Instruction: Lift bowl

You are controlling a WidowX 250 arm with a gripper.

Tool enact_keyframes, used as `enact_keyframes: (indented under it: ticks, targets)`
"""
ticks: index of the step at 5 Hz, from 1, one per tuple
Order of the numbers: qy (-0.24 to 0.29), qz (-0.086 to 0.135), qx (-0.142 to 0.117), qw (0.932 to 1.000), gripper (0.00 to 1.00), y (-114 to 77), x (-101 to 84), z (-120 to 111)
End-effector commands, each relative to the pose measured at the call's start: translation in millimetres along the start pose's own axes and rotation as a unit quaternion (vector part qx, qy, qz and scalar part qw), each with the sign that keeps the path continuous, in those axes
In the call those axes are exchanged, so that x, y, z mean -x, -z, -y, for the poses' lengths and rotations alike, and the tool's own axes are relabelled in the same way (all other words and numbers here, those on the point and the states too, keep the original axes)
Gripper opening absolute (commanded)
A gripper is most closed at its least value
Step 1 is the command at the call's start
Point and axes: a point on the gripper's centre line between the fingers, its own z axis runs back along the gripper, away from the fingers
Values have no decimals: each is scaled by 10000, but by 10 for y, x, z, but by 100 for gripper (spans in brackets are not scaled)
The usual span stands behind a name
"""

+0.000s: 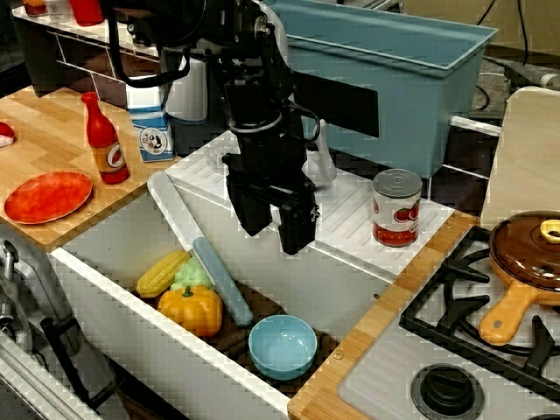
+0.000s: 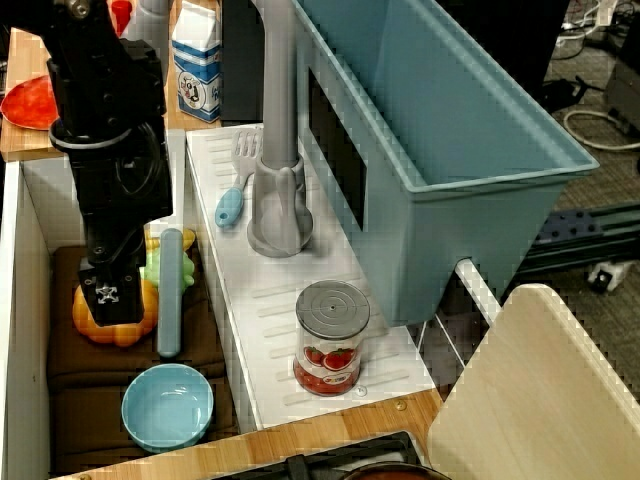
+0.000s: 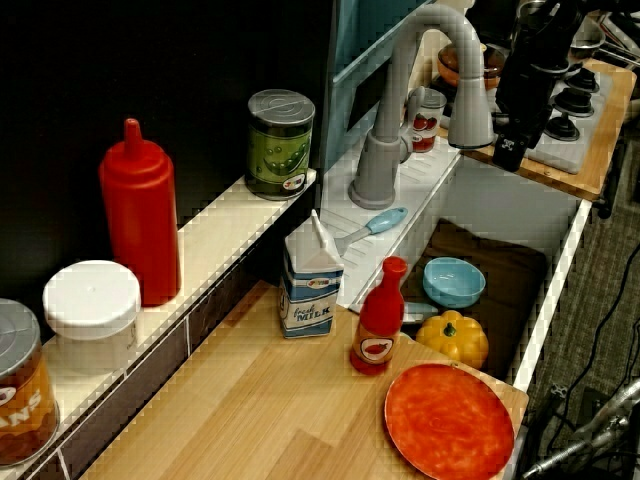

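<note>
The bowl (image 1: 283, 346) is small, round and light blue. It stands upright and empty on the brown mat at the sink's near right corner, and shows as well in the view from the stove side (image 2: 167, 406) and in the view from the counter (image 3: 453, 281). My black gripper (image 1: 273, 232) hangs above the sink, well over the bowl and to the right of the toy vegetables (image 2: 112, 305). Its two fingers stand apart with nothing between them. In the view from the counter the gripper (image 3: 510, 150) is high over the sink's far side.
An orange toy pumpkin (image 1: 191, 309), a corn cob (image 1: 162, 273) and a blue-handled tool (image 1: 221, 280) lie left of the bowl. A grey faucet (image 2: 278, 150), a tomato can (image 1: 396, 207) and a large blue tub (image 1: 385, 70) stand behind the sink. On the counter sit an orange plate (image 1: 48, 196) and a red bottle (image 1: 105, 140).
</note>
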Motion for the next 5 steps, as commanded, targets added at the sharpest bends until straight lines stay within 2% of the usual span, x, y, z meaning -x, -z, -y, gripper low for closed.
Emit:
enact_keyframes:
  ticks: [1, 2, 3, 5]
  targets:
    - [0, 0, 0, 10000, 100, 0, 0, 0]
    - [16, 51, -169, 9998, 100, 436, 95, -1]
    - [1, 14, -337, 9994, 100, 831, 140, 5]
    - [-182, -106, -217, 9995, 100, 1130, 127, 4]
